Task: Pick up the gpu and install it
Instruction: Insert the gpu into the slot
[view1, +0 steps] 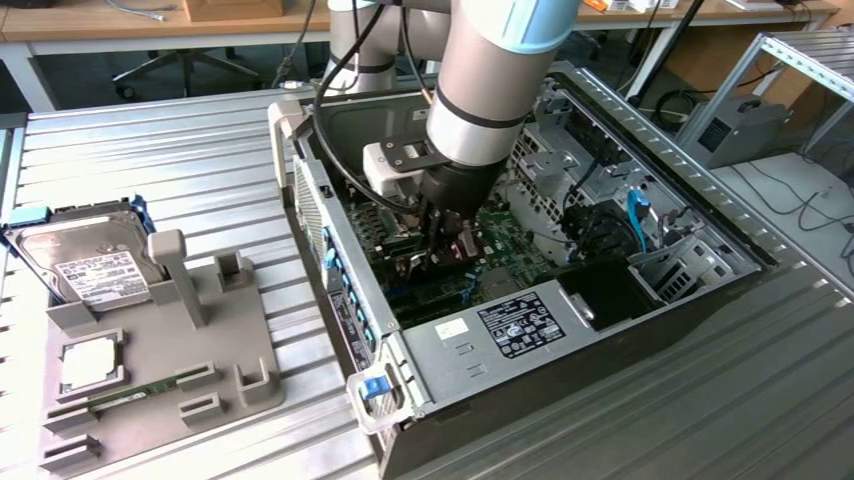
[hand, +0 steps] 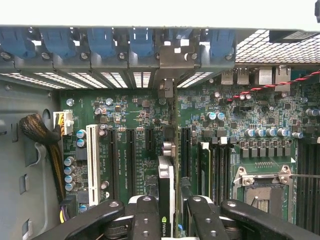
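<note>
Claw | clamped on gpu (card edge-on in the grip) | over motherboard slots

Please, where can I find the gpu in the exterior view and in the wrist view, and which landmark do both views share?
Exterior view: the gpu sits inside the open computer case, under the gripper, which hides most of it.
Wrist view: the gpu stands edge-on, clamped between the gripper's fingers, above the motherboard slots.
Shared landmark: the row of blue latches on the case's rear wall.
</note>
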